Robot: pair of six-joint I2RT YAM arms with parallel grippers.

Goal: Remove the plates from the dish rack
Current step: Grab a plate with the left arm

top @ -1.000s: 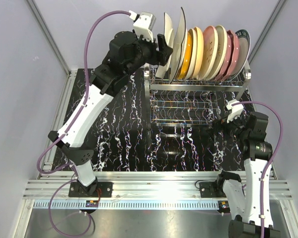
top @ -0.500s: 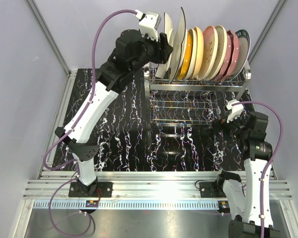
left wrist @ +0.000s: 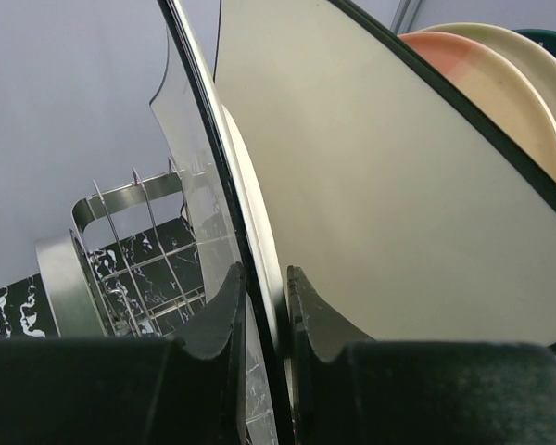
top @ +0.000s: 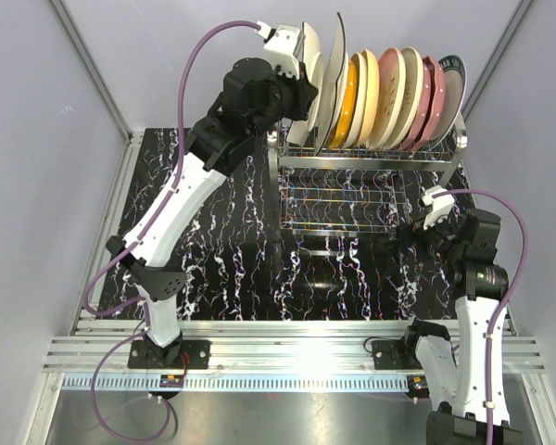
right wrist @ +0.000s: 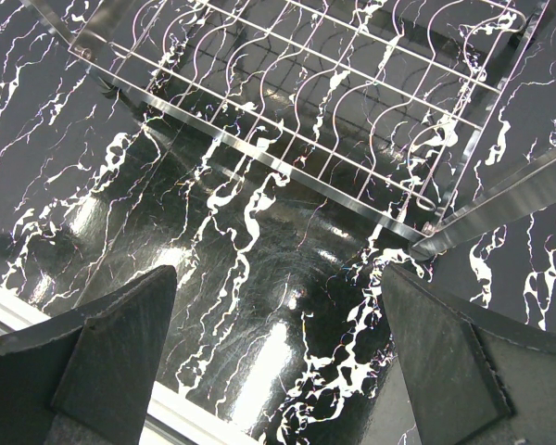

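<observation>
Far L, the L arm reaches up and across to the top tier of the dish rack (top: pixel 352 162), which stands at the back R of the black marbled table (top: pixel 232 241). The L fingers (top: pixel 301 93) are clenched on the near edge of the leftmost plate (top: pixel 308 56), a white one standing upright in the tines. In the L wrist view the two dark fingers (left wrist: pixel 224 320) sit close together w/ that plate's rim (left wrist: pixel 259 232) filling the narrow gap between them, and chrome tines of the rack (left wrist: pixel 120 250) show just L of it. Next along, a tall dark-rimmed plate (top: pixel 338 56), then the rest of the plates (top: pixel 398 88), yellow-orange, cream, pink, packed on edge in a row, leaning R. The lower tier is bare wire. Far R, the R fingers (top: pixel 403 243) are spread wide, holding nothing, low over the table by the rack's near R corner. The R wrist view shows both fingers (right wrist: pixel 111 362) well apart, w/ the table (right wrist: pixel 259 278) and the rack's wire grid (right wrist: pixel 306 120) beyond them.
</observation>
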